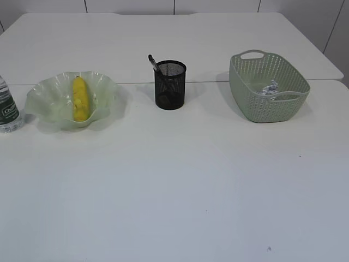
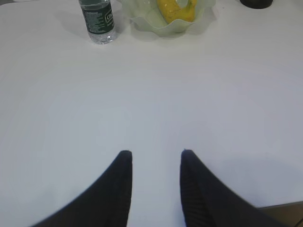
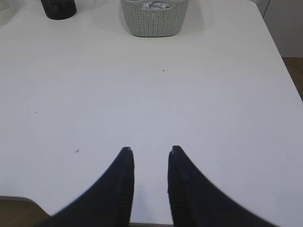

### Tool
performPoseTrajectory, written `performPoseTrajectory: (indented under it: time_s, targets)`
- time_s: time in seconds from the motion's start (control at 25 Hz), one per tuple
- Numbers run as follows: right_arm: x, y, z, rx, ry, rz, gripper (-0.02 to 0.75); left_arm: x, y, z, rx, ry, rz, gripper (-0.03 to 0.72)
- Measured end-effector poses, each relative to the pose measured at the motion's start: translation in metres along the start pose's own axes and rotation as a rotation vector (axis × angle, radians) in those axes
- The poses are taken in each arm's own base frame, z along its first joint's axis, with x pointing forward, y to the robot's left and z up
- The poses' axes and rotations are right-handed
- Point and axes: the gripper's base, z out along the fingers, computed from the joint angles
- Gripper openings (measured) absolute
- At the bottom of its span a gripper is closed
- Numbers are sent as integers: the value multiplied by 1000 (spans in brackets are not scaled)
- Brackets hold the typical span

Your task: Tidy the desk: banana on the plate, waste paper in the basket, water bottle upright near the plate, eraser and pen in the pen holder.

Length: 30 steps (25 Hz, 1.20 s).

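Observation:
The banana lies in the pale green plate at the left of the desk. The water bottle stands upright just left of the plate. A pen sticks out of the black mesh pen holder; the eraser is hidden. The waste paper lies inside the sage green basket. My left gripper is open over bare desk, with the bottle, plate and banana far ahead. My right gripper is open near the desk's front edge, with the basket and pen holder far ahead. Neither arm shows in the exterior view.
A seam between two tabletops runs behind the pen holder. Small dark specks mark the white surface at the front right. In the right wrist view the desk's right edge drops to the floor.

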Motion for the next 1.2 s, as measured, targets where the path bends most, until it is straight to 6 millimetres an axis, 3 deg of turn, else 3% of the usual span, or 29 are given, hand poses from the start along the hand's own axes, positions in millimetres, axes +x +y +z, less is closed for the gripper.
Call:
performPoseTrajectory:
  time_s: [0.72,1.0,1.2]
  targets:
    - [0,0,0,0,-2,0,194,0,0,0,0,-2,0,239]
    - [0,0,0,0,-2,0,288,0,0,0,-2,-2,1,410]
    - [0,0,0,0,-2,0,314,0,0,0,-3,-1,2,450]
